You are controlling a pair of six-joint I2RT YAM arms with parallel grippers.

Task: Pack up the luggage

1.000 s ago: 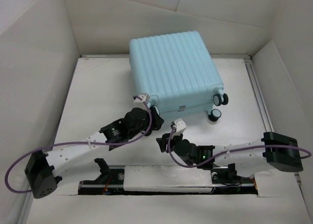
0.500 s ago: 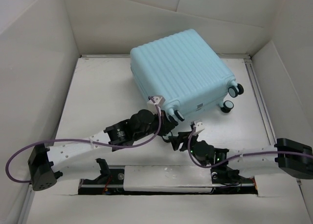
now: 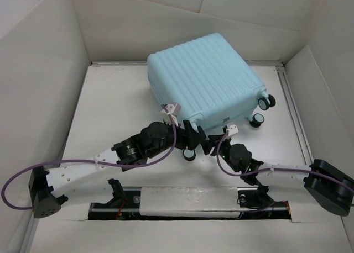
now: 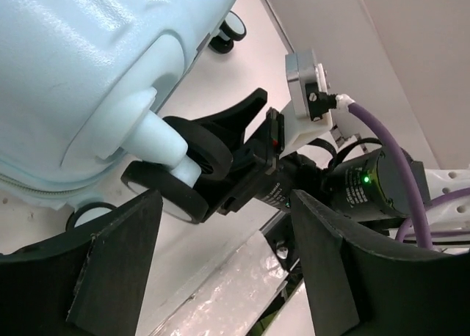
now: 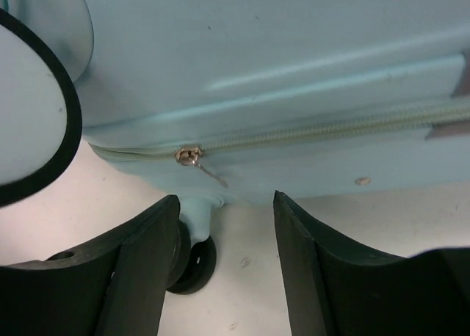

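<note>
The pale-blue ribbed hard-shell suitcase lies shut toward the tabletop's far edge, both arms' jaws apart at its near wheeled end, the right gripper facing the zipper pull, seemingly zipper work.

Both arms stretched low toward centre; left gripper and right gripper nearly meeting, jaws parted.

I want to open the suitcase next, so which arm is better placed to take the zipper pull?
Probably the right. The right hand is open and faces the zipper pull on the suitcase directly. The left hand, also open, faces a wheel instead.
</note>
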